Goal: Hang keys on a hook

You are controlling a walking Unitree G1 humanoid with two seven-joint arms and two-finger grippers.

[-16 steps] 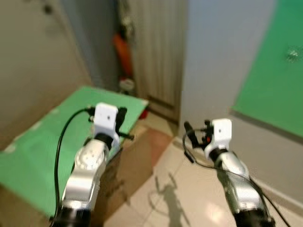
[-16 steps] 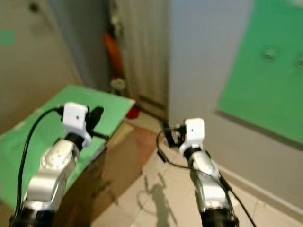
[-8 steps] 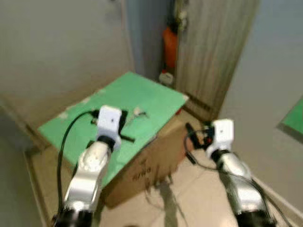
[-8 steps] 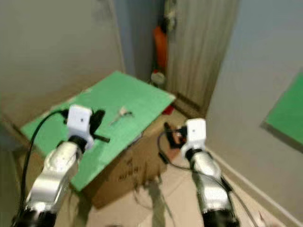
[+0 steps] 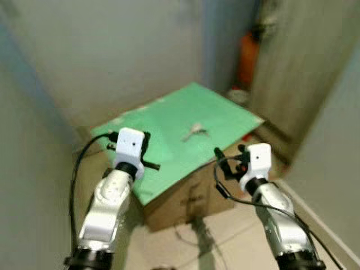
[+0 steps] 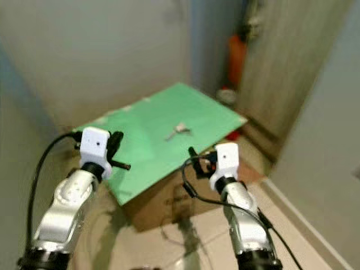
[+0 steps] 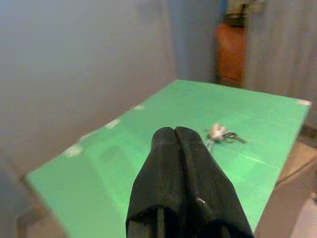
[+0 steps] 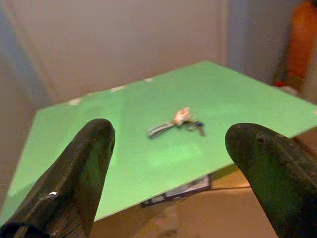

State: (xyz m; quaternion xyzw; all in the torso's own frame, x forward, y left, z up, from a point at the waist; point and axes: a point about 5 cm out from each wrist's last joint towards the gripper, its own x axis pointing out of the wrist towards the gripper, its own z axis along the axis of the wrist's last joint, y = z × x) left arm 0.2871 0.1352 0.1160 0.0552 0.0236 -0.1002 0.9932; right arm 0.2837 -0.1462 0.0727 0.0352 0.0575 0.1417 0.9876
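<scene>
Keys (image 8: 179, 122) lie loose on the green board (image 5: 169, 157), so right gripper (image 8: 168, 148) faces them spread for pickup; left gripper (image 7: 177, 144) pressed together, idle.

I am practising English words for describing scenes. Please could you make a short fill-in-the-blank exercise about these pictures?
1. The keys lie on a sheet whose colour is ____.
2. That sheet covers the top of a cardboard ____.
3. The right gripper has its fingers ____.
4. The left gripper has its fingers ____.

Missing words: green; box; open; shut
</scene>
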